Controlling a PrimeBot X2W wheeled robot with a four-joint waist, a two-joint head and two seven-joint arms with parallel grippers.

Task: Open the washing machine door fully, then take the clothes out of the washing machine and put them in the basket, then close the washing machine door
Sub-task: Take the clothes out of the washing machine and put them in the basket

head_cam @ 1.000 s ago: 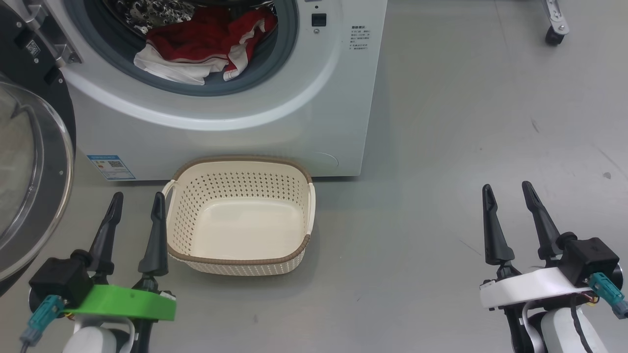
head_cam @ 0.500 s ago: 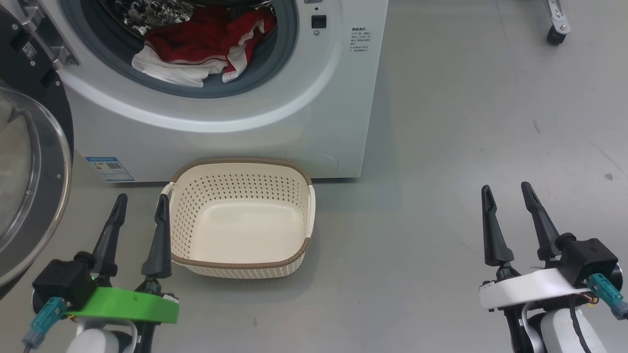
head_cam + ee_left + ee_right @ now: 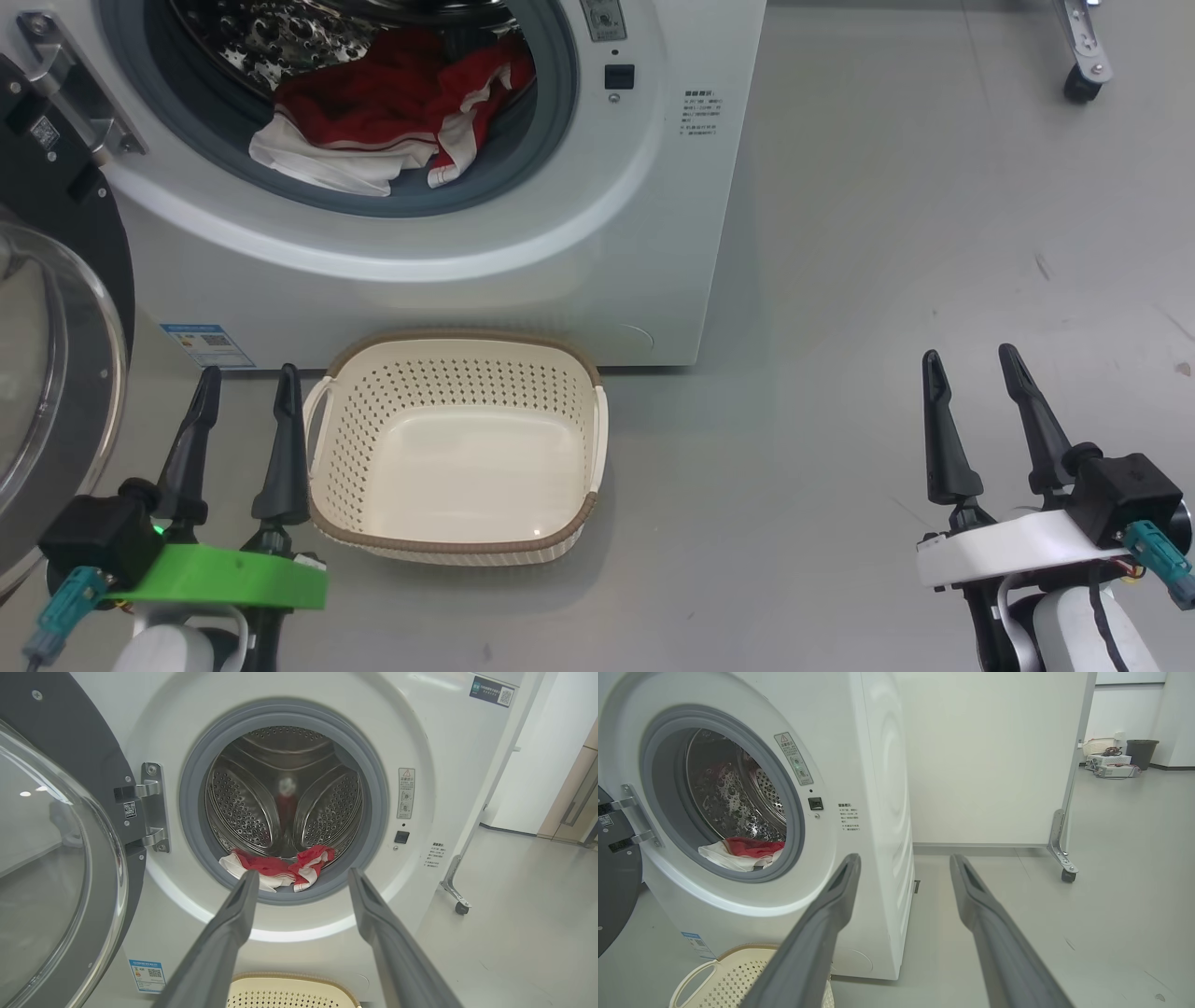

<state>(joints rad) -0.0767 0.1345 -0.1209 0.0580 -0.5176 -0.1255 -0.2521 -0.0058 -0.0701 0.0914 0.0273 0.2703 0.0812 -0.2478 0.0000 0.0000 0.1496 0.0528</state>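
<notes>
Red-and-white clothes lie heaped at the front of the washing machine drum, a white hem draped over the grey seal. The washing machine door stands swung wide to the left, and the cream basket sits empty on the floor below the opening. The likely trouble from here is that the left gripper, held level well above the basket, could knock the basket out from under the opening or clip the open door. A shallow pinch might also lift one garment while another slides to the floor. The clothes lie ahead of that gripper, whose fingers are spread and empty. The right gripper, likewise released and holding nothing, hangs well off to the right over bare floor.
</notes>
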